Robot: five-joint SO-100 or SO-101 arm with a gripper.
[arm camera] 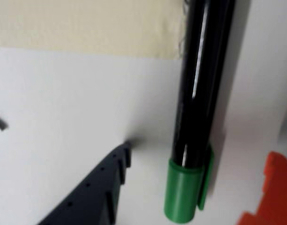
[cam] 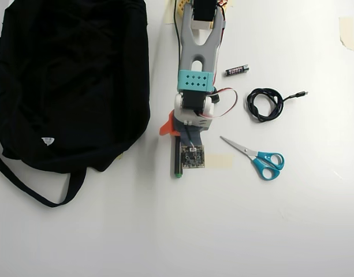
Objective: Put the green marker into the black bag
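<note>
Two spread fingers of the tool (arm camera: 190,187) flank the glossy cylindrical green marker (arm camera: 197,108); floppy black bag (cam: 67,81) apart.

Teal-handled scissors (cam: 256,157), a coiled black cable (cam: 265,104) and a small battery (cam: 237,70) lie on the white table (cam: 280,231)

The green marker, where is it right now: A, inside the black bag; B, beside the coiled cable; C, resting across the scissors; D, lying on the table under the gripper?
D: the green marker lies flat on the white table, between the dark and orange fingers of the open gripper, apart from the black bag, scissors and cable.
</note>
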